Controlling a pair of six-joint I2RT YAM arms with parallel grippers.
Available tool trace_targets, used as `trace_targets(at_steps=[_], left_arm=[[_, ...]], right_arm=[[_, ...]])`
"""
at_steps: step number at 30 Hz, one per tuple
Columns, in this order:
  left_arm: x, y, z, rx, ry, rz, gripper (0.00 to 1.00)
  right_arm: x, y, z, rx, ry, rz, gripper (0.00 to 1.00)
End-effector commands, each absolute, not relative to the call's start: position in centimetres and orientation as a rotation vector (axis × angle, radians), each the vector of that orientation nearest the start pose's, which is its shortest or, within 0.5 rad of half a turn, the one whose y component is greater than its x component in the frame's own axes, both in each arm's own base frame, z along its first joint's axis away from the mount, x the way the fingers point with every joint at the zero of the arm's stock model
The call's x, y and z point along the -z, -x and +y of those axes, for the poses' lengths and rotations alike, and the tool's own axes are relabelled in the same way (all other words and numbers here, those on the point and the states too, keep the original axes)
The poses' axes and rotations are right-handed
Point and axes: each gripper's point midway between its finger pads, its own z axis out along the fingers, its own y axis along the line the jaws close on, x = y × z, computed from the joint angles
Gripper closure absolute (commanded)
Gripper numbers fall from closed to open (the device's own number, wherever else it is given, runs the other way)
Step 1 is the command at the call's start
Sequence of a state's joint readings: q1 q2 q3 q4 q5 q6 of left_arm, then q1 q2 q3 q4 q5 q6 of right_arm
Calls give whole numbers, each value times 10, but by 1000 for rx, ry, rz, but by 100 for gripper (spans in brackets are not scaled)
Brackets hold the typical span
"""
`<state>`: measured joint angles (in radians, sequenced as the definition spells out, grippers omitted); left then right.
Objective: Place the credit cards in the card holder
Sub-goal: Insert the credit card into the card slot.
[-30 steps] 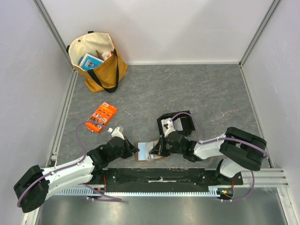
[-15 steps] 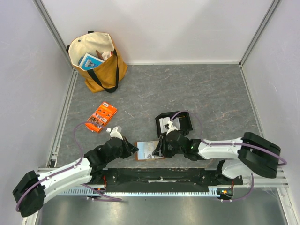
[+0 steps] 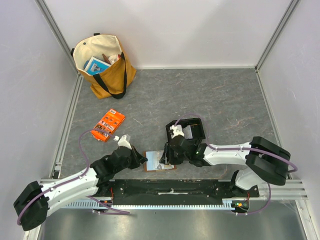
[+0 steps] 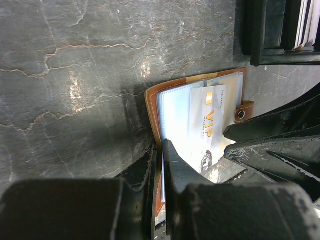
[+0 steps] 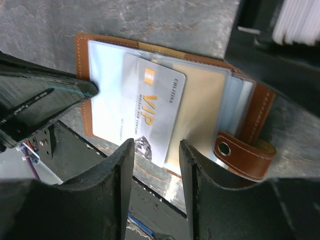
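Two claws are working over one card holder (image 3: 159,161) here, and it is lying open between them. The left claw (image 4: 159,145) is pinching the holder's (image 4: 175,115) brown edge, its two fingers nearly together with the leather caught between them. The right claw (image 5: 156,145) is hovering with its two fingers apart, gripping nothing. One pale VIP card (image 5: 150,115) is lying tilted on the holder's (image 5: 205,115) clear pockets, its near end sitting in the gap between those spread fingers without touching either. One clasp tab (image 5: 240,152) is sticking out just to the right of the right claw's right finger.

From above, the left claw (image 3: 142,160) and right claw (image 3: 167,156) are facing each other across the holder. Just beyond the right claw one black tray (image 3: 192,129) is sitting, and a stack of cards (image 5: 300,20) is showing inside it, too blurred to count. Well beyond the left claw, one orange packet (image 3: 108,125) is lying flat, and farther off one tote bag (image 3: 102,65) is standing.
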<state>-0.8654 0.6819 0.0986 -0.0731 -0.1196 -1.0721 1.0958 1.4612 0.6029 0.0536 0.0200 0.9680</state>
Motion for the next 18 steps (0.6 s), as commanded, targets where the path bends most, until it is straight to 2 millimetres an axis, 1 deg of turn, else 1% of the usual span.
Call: trace_targets(at_steps=[1, 4, 7, 15, 16, 18], left_arm=[[-21, -144, -192, 859, 246, 2370, 87], [-21, -144, -195, 867, 218, 2372, 87], [-21, -144, -197, 868, 204, 2375, 87], [-21, -145, -197, 861, 192, 2377, 83], [-26, -148, -201, 884, 190, 2352, 82], [-28, -149, -203, 894, 183, 2345, 81]], right_arm=[[-35, -140, 345, -897, 205, 2572, 52], [-30, -142, 350, -892, 222, 2577, 51], [-28, -139, 360, -933, 277, 2583, 52], [-35, -131, 374, -1037, 381, 2559, 54], [-37, -131, 376, -1049, 387, 2551, 54], [-40, -129, 381, -1083, 410, 2534, 54]])
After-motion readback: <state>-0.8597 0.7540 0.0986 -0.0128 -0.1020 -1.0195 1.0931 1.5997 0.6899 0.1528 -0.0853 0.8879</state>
